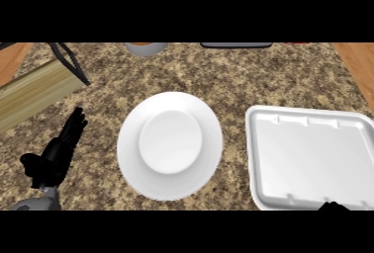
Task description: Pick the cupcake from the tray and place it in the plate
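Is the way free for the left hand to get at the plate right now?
Probably yes: the left hand rests open just left of the plate, and only bare counter lies between them.

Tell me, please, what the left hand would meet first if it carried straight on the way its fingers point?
Probably the wooden board at the upper left. The left hand points up and slightly right over bare counter, left of the plate; height is unclear.

A: What is the counter (219,74) like?
B: Speckled brown granite, with wood (358,64) along both far sides.
A: Anything else?
B: A pale wooden board (33,91) lies at the left, under a thin black frame (70,62).
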